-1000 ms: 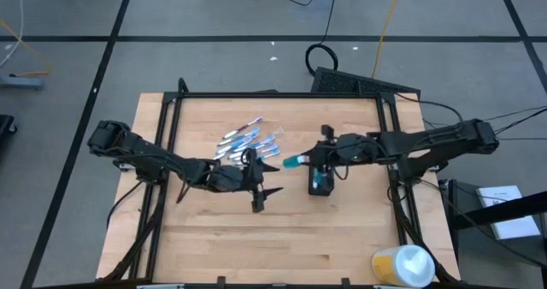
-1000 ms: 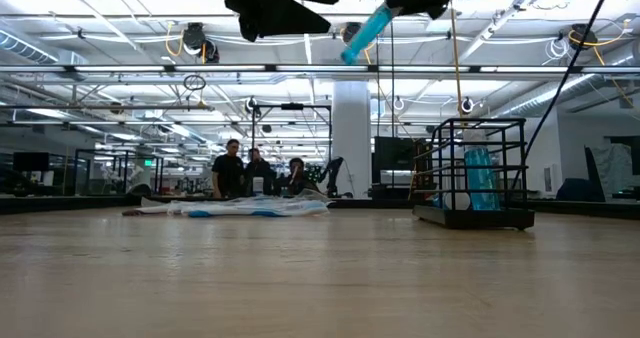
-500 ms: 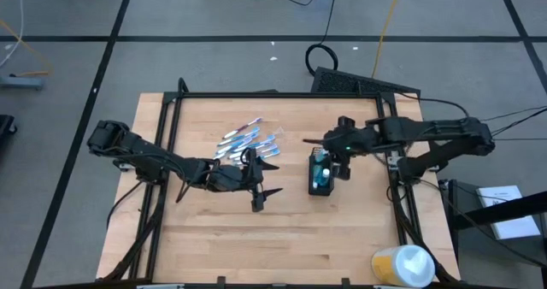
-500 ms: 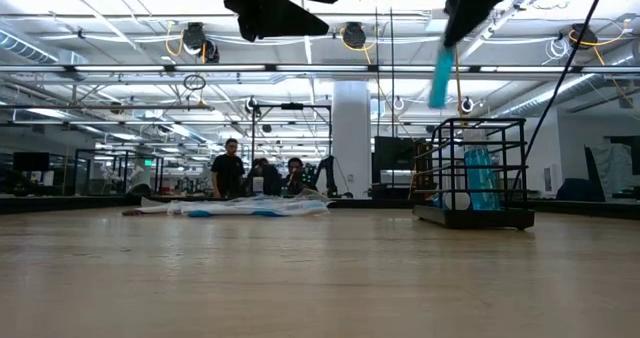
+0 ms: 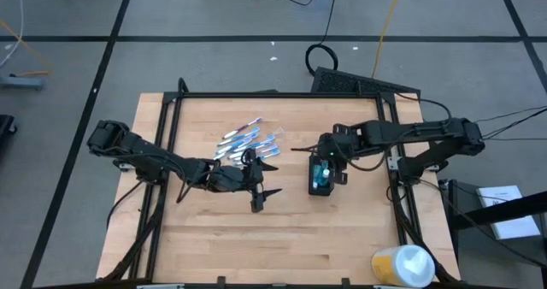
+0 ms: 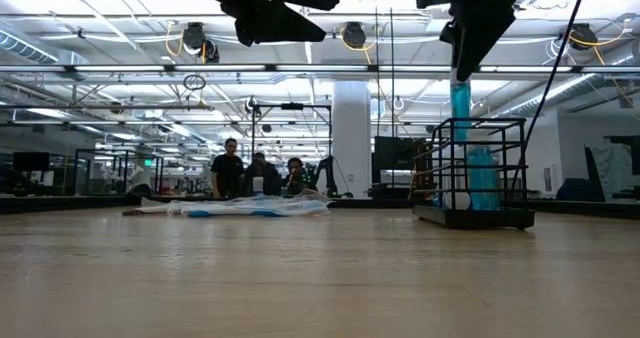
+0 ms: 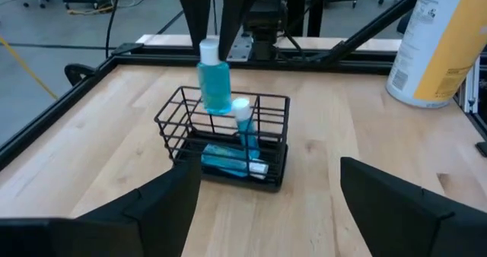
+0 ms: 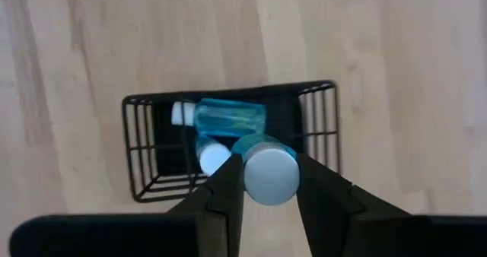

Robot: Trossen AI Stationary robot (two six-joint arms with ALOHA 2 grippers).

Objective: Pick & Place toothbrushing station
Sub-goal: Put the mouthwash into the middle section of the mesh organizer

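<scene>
A black wire cup (image 5: 320,176) stands on the wooden table; inside it one blue tube (image 7: 224,163) lies flat and another (image 7: 244,128) leans upright. Straight above the cup, my right gripper (image 8: 268,166) points down, shut on a blue tube with a white cap (image 7: 215,82). The tube's lower end is level with the cup's rim (image 6: 478,121). A pile of blue-and-white toothbrushes (image 5: 248,140) lies on the table toward the far left. My left gripper (image 5: 273,178) hovers open between the pile and the cup, holding nothing. My right gripper pinches the blue tube between its two fingers at the white cap end (image 8: 268,178), one finger (image 8: 228,188) on each side. The fingers come from above, pointing down. The tube hangs upright below them, its lower end (image 7: 218,106) in the cup's mouth; whether it touches the wires I cannot tell.
A yellow-and-white roll (image 5: 402,265) stands at the table's near right corner. A black frame (image 5: 273,95) runs around the table's edges. Bare wood lies in front of the cup and along the near side. People stand far off in the room (image 6: 255,170).
My right gripper has tipped from nearly level to pointing steeply down and has sunk a little over the cup. The tube it holds has swung from slanting toward the table's left to upright, its lower end now at the cup's rim.
</scene>
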